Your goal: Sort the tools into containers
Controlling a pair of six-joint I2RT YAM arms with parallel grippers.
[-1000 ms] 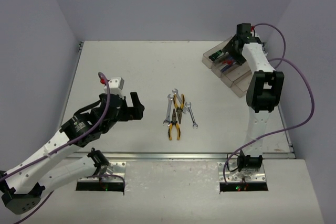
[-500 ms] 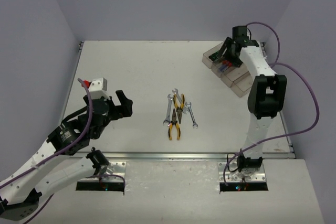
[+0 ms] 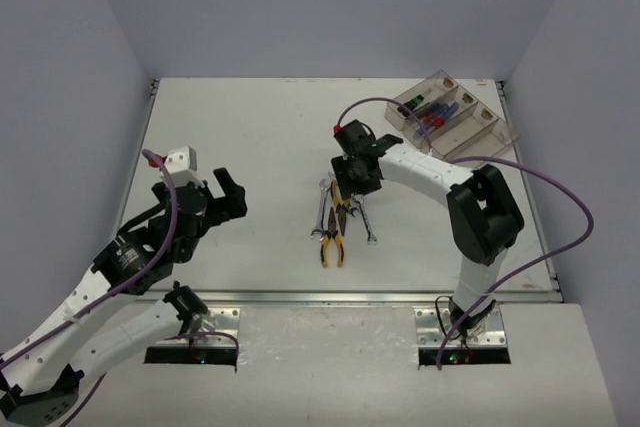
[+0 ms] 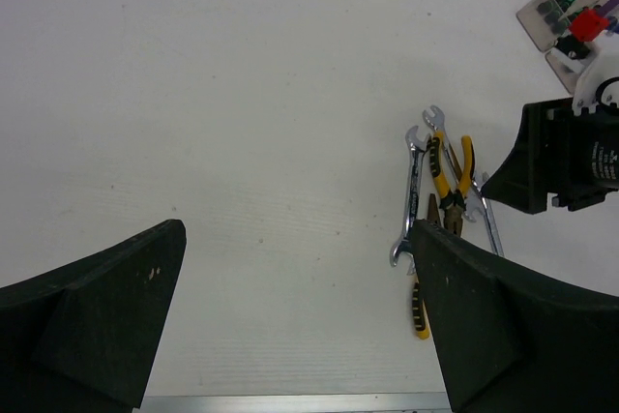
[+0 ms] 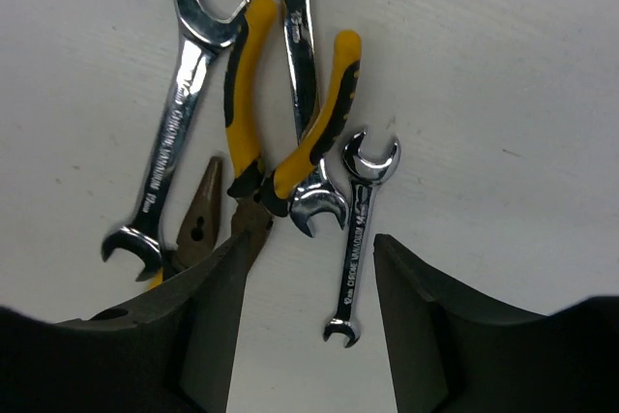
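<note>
The tools lie in a pile at the table's middle (image 3: 335,215): two yellow-and-black pliers (image 5: 324,113), a long silver wrench (image 5: 174,157), a middle wrench (image 5: 302,74) and a small wrench (image 5: 356,244). My right gripper (image 3: 355,175) hovers over the pile's far end, open and empty (image 5: 308,273); the small wrench shows between its fingers. The clear four-bin tray (image 3: 478,132) stands at the back right, with a black-and-green screwdriver (image 3: 412,104) and a blue-and-red one (image 3: 430,119) inside. My left gripper (image 3: 228,197) is open and empty, left of the pile (image 4: 300,278).
The left wrist view shows the pile (image 4: 440,181), the right gripper (image 4: 571,157) beyond it and the tray's corner (image 4: 566,2). A metal rail (image 3: 350,296) runs along the table's near edge. Walls close in the table at the left, back and right.
My right arm has swung from over the tray down to the tool pile, and the tray now shows uncovered. My left arm has drawn back to the left.
</note>
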